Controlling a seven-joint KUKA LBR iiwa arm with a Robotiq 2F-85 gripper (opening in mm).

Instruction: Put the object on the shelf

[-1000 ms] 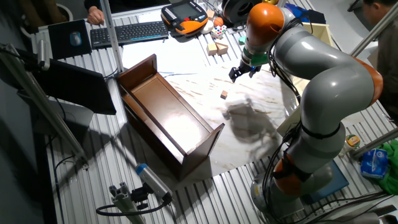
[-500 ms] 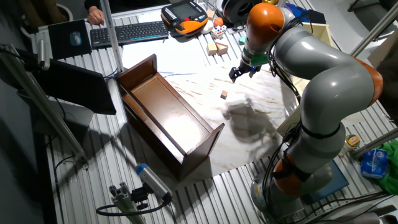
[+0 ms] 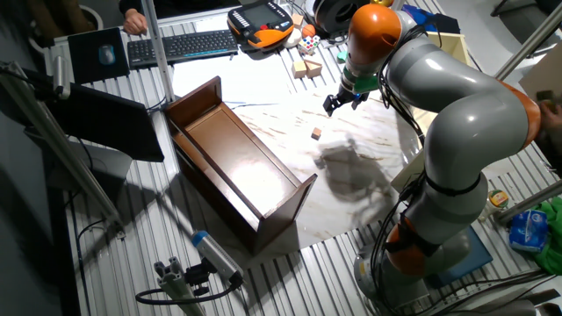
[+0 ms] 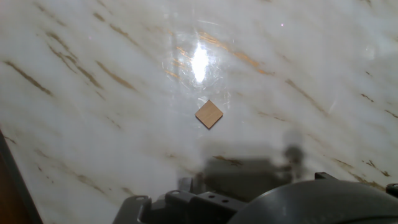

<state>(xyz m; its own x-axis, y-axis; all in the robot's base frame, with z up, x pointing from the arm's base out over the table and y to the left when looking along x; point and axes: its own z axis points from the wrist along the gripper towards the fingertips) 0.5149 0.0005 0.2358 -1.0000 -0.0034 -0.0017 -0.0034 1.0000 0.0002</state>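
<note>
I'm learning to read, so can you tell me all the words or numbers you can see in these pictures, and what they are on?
No words or numbers can be read here.
Keyboard: the keys are too small to read.
Orange and black handset: its screen and buttons are too blurred.
Blue packet: any print is too small.
Little wooden cube, brown shelf and marble board: nothing written on them.

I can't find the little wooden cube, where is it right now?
In the fixed view the cube lies alone on the marble board, right of the dark shelf and just below the gripper; the hand view shows it near the middle.
</note>
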